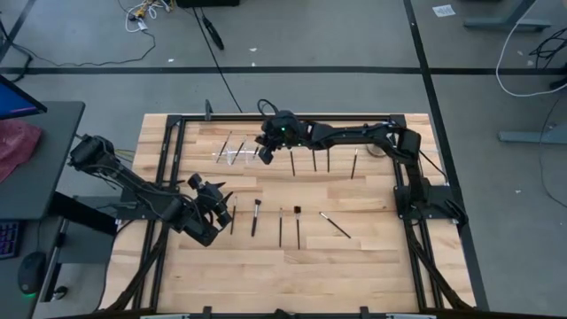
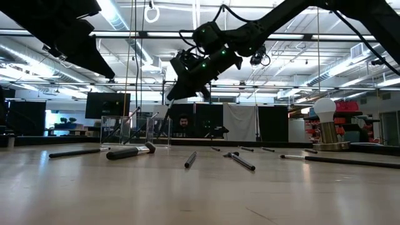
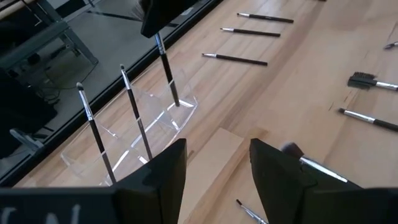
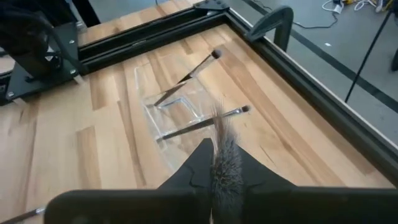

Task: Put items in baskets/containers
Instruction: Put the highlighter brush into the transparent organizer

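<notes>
A clear plastic holder [image 1: 232,153] stands at the table's far side; it also shows in the right wrist view [image 4: 177,118]. Two dark-handled brushes [image 3: 134,112] lean in it, bristles up. My right gripper [image 1: 264,151] hovers just right of the holder, shut on a third brush [image 3: 168,74]. My left gripper [image 1: 225,209] is open and empty above the table's near-left part, close to the lower row of brushes [image 1: 255,217]. Several more brushes [image 1: 314,159] lie flat on the wood to the right of the holder. My right gripper pinches the brush between its two fingers near the bristle end; the grey tuft [image 4: 225,155] sticks out past the fingers. The fingers come from above, slanting down. The handle [image 3: 160,46] hangs tilted below them, its lower end [image 3: 176,102] inside the holder.
A black metal frame [image 1: 177,133] borders the wooden table. A second row of brushes [image 1: 297,226] lies in the middle near part, one slanted brush [image 1: 335,224] at its right. A round object [image 1: 379,151] sits at the far right. Bare wood lies toward the near edge.
</notes>
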